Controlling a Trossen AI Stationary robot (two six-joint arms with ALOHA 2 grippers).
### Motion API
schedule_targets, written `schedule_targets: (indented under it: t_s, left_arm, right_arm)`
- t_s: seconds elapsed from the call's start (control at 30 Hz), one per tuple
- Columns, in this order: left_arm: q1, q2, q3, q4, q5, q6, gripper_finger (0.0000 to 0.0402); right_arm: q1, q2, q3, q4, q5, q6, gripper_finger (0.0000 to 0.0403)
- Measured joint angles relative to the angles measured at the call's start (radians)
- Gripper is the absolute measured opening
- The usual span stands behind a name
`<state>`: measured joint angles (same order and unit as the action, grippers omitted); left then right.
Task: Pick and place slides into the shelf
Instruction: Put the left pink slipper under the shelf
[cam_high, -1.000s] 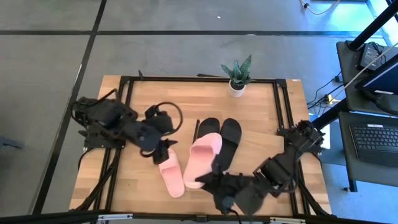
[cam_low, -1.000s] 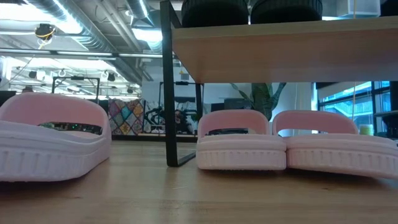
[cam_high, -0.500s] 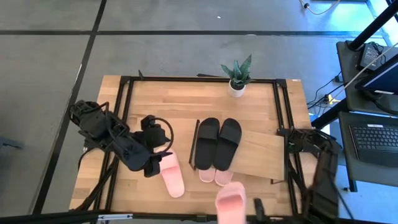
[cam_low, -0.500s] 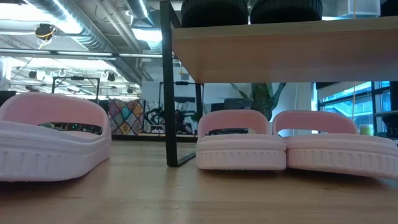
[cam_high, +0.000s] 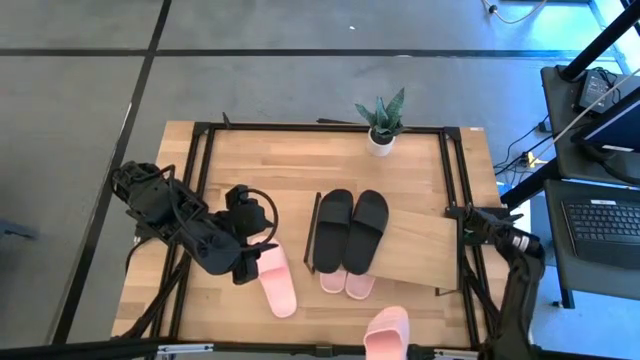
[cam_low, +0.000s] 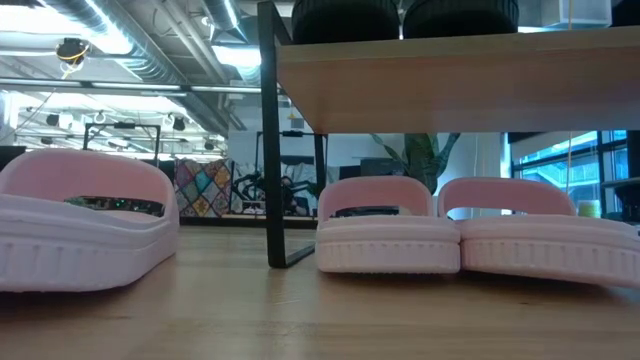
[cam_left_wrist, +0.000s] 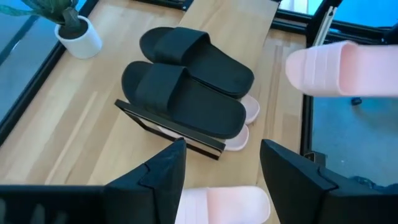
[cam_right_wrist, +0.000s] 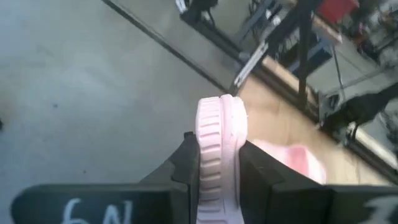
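The left arm lay across the left middle of the high view with the left gripper (cam_high: 252, 262) half open and high, while the right arm ran along the right edge and the right gripper (cam_right_wrist: 219, 163) was clamped on a pink slide (cam_right_wrist: 219, 140).

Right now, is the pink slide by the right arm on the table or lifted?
Lifted. The right gripper is shut on the pink slide, pinching its sole edge-on, with floor behind; from above it hangs at the table's front edge.
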<state>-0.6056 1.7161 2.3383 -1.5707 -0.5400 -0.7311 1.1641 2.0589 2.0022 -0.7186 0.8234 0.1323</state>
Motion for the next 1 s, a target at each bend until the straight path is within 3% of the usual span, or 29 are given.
schedule_targets:
  t_s: [0.2, 0.67, 1.0]
  left_arm:
    - [0.0, 0.0, 0.0, 0.0, 0.002, 0.0, 0.0196]
    - [-0.055, 0.0, 0.0, 0.0, 0.009, 0.0, 0.0195]
    - [-0.085, 0.0, 0.0, 0.0, 0.008, -0.001, 0.0195]
  right_arm:
    - [-0.005, 0.086, -0.013, -0.056, 0.006, 0.101, 0.0077]
    - [-0.01, 0.279, -0.013, -0.114, 0.036, 0.016, 0.0077]
    - [-0.008, 0.332, -0.013, -0.231, -0.098, 0.015, 0.0081]
